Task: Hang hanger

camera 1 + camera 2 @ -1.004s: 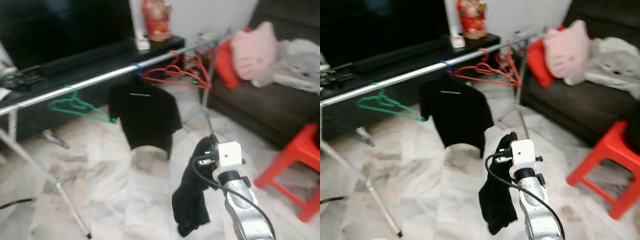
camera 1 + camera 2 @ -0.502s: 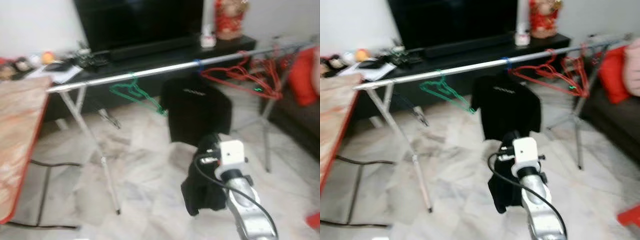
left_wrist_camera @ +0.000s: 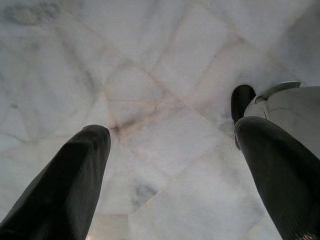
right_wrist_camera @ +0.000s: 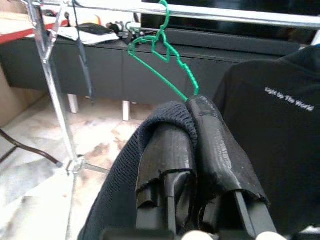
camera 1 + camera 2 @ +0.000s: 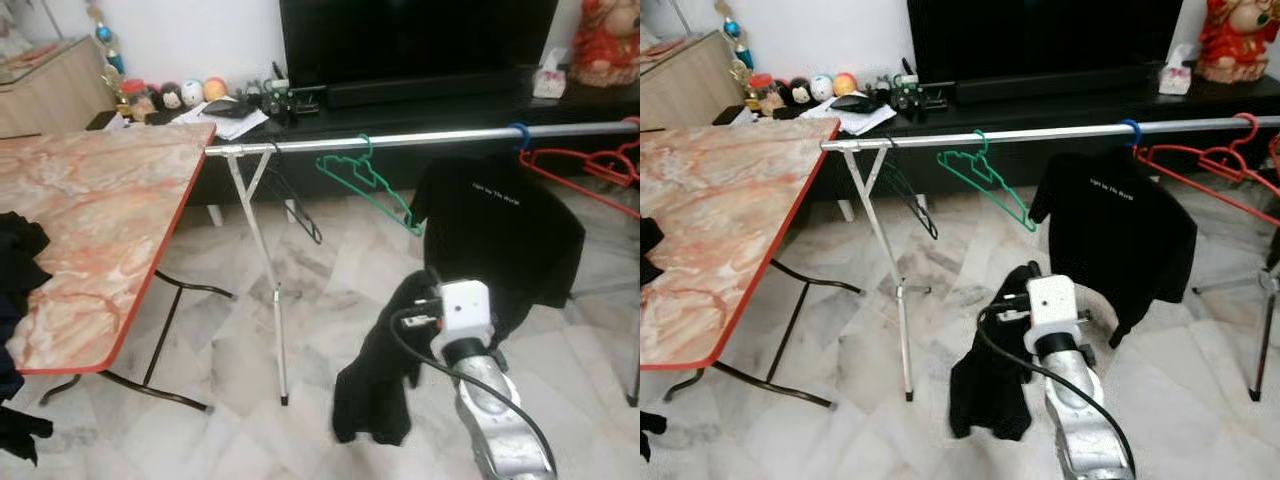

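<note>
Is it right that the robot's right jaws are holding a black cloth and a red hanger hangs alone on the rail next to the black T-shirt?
Almost. The right gripper does hold the black cloth, but the lone hanger on the rail beside the black T-shirt is green, not red. The left eye view shows it.

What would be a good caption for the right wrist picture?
Right tool pinches a black garment before a rail with a green hanger and black T-shirt.

Marble-patterned table (image 5: 90, 220), pale tiled floor (image 5: 230, 420), probably a television (image 5: 415, 40) behind.
</note>
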